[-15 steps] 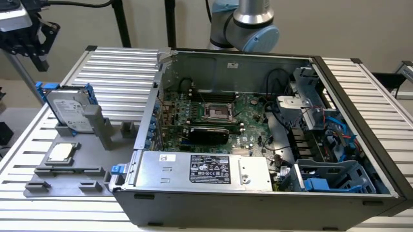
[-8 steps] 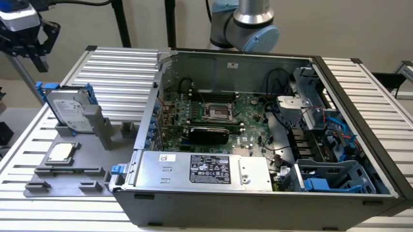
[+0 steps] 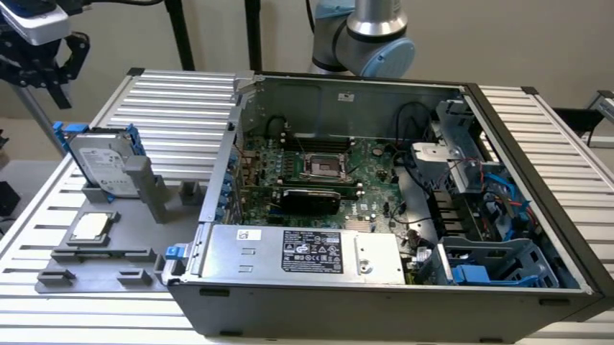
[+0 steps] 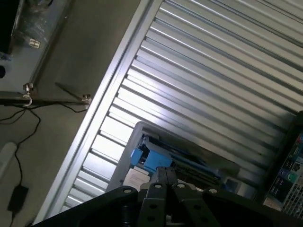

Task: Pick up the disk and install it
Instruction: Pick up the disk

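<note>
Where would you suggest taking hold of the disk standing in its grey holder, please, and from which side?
The disk is probably best taken by its upper edge, pinching the two broad faces and coming down from above. It stands upright on edge in the grey holder, which encloses its lower part and leaves the top free.

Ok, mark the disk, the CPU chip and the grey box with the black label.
disk (image 3: 99,164): exterior view, on its white label.
CPU chip (image 3: 89,226): exterior view, middle of its silver top.
grey box (image 3: 312,251): exterior view, on its black label.
</note>
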Available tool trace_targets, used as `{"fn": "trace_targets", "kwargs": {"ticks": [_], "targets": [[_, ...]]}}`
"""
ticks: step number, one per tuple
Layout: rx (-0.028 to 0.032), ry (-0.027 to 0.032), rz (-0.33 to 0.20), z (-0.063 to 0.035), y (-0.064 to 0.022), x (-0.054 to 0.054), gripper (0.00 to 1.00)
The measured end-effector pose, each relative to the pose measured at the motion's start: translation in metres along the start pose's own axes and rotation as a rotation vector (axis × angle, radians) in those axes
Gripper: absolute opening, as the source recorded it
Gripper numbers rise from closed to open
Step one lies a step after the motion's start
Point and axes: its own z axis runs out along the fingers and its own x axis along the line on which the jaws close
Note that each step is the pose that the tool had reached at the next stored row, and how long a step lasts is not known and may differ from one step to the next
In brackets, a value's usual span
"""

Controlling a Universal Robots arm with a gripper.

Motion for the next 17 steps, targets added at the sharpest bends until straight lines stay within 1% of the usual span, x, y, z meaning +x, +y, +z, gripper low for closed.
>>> {"fn": "trace_targets", "kwargs": {"ticks": [17], "targets": [[-0.0006,0.0085,-0.309,0.0041,-0.0002,0.0,0.11]]}}
